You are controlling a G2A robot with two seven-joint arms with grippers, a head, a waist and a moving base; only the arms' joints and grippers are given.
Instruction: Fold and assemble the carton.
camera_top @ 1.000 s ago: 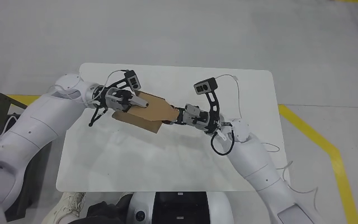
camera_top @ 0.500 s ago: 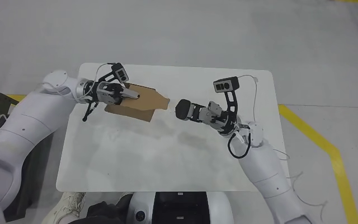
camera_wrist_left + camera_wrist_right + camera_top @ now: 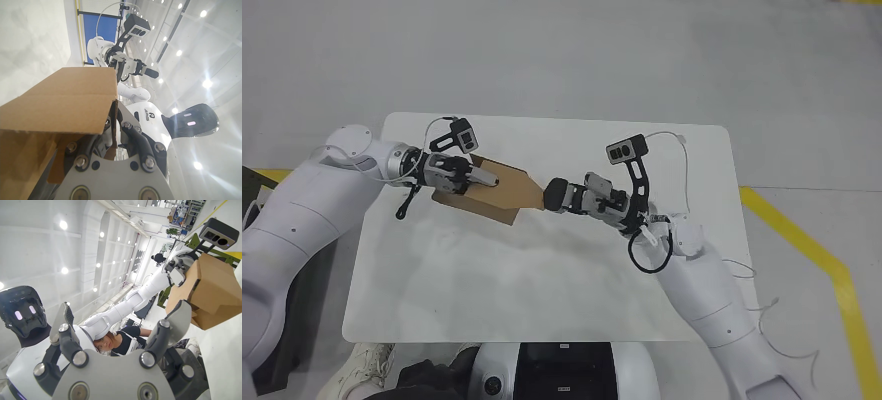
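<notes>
**Carton**: brown cardboard, partly formed and not yet squared up. A loose flap shows under its upper panel in the left wrist view. It appears to be held clear of the white table, which lies beneath it. Assembly is judged incomplete: the panels are creased, but no closed end can be seen.

**Left gripper**: at the carton's end nearer the left arm. Its fingers are closed tight on one cardboard wall, with the panel edge pinched between them. Judged purpose: to anchor the carton aloft so that the other arm can reach its flaps and a push meets resistance.

**Right gripper**: at the carton's opposite, tapered end, fingers spread apart with nothing between them. One finger lies against or just beside the carton's lower corner; contact cannot be confirmed. Judged purpose: placed to press or take a flap at that end.

**Risk:** a pinch on a single wall is a weak hold. A firm push from the tapered end could swing or crush the carton rather than fold it.
</notes>
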